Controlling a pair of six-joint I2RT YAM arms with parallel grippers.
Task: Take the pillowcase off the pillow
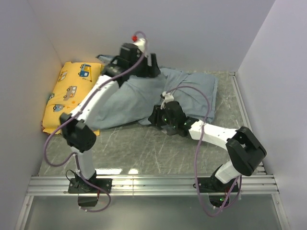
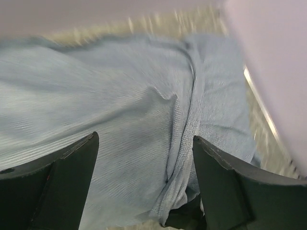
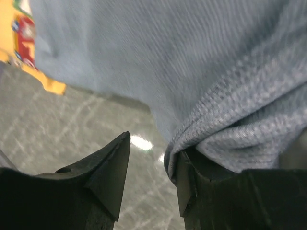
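Pillowcase [image 1: 187, 93] lies spread across the back of the counter [image 1: 139, 148], its left end beside the yellow cushion [image 1: 67, 91]; no white pillow shows. Your left jaws hang wide open above the cloth, holding nothing, so closing too deep could pinch both layers. Your right jaws stand open at the near hem with a fold draped on one finger [image 3: 216, 201], and that fold may slip off.

Matt grey-blue cloth on the pillowcase [image 1: 158, 98], fine ribbed weave, soft and creased; cushion [image 1: 67, 91] smooth printed yellow cloth; table [image 1: 144, 148] grey, marbled, smooth with faint sheen; rail [image 1: 153, 184] brushed metal; right gripper [image 3: 149, 148] matt black plastic.
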